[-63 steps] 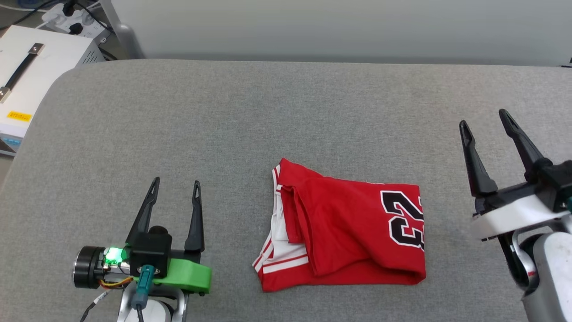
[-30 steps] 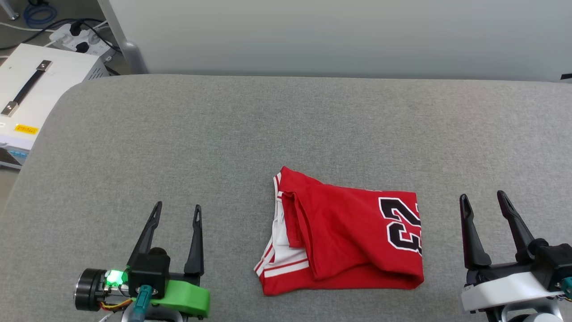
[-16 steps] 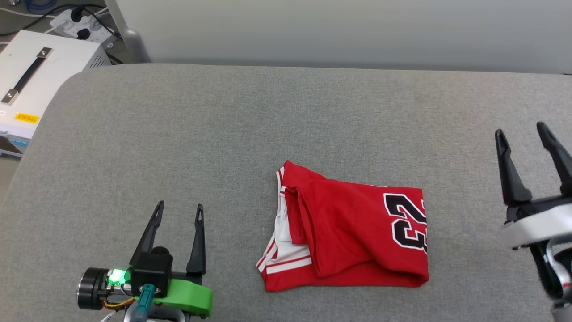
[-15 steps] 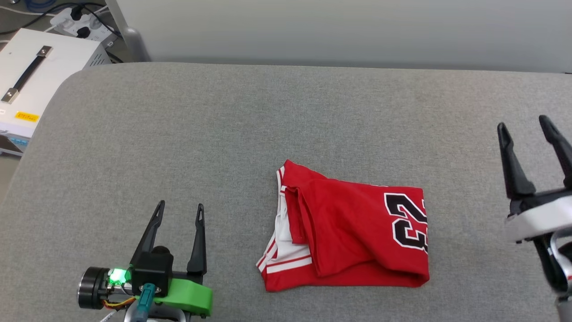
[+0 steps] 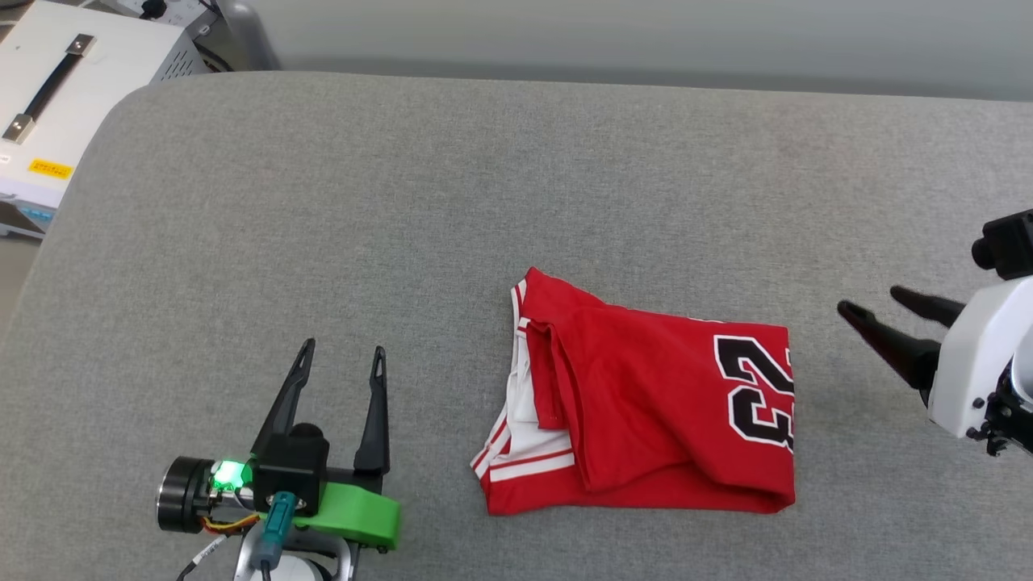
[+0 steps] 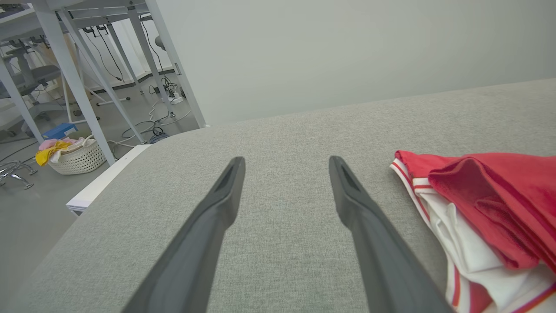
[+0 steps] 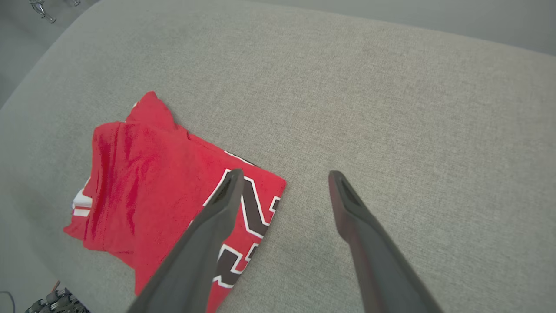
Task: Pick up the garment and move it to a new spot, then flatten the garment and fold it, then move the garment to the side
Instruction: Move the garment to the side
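The grey padded surface (image 5: 403, 202) takes most of the head view. On it the garment (image 5: 646, 420) lies folded in a rough rectangle, a little toward 4 o'clock from the middle, red on top, with the white sleeve and striped trim showing at its 9 o'clock edge. A white box (image 5: 89, 73) with a black handle stands beyond the 10 o'clock corner. The left gripper (image 5: 342, 349) is at 8 o'clock of the garment, well apart, its fingers spread with nothing between them. The right gripper (image 5: 870, 299) is at 3 o'clock, near the garment, also spread wide and empty. The black number 23 (image 5: 759, 391) reads sideways at the 3 o'clock end. The box has a yellow label (image 5: 50, 168), probably printed, but it is too small to read.

Half a second ago the right fingers pointed to 12 o'clock; now they point to about 10 o'clock, toward the garment. The camera has shifted; the garment keeps its shape.
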